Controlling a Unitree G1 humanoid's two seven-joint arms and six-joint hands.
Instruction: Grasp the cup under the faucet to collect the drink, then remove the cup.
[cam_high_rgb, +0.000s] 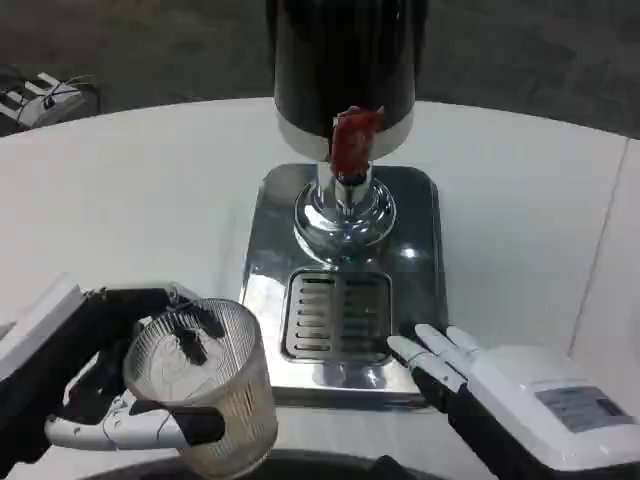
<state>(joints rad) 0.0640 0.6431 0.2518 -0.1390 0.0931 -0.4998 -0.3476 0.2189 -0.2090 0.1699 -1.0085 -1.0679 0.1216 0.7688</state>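
The clear ribbed plastic cup (205, 385) is being held upright at the lower left of the head view, off the dispenser's steel base (265, 215) and just beside its front left corner, over the white worktop (130, 190). It is looking empty, so it is probably light now and will be getting heavier and more spill-prone once drink is in it. The thin wall is likely flexing under pressure and the smooth plastic may be slipping, so a moderate wrap around the middle of the wall, below the rim, seems the safest hold.

The left robot hand (120, 385) is grasping the cup: a white and black finger is crossing the front of the wall just below the rim, and dark fingers are showing through the clear wall from behind.

The right robot hand (450, 365) is hovering near the front right edge of the steel base, holding nothing, its fingers lying straight and slightly apart, pointing toward the slotted drip grate (335, 315).

The red faucet lever (353, 140) is hanging below the dark tank (345, 55), above the chrome pedestal (343, 215). The cup is well apart from the spout, to the left and nearer the robot, so it is not yet placed for filling.
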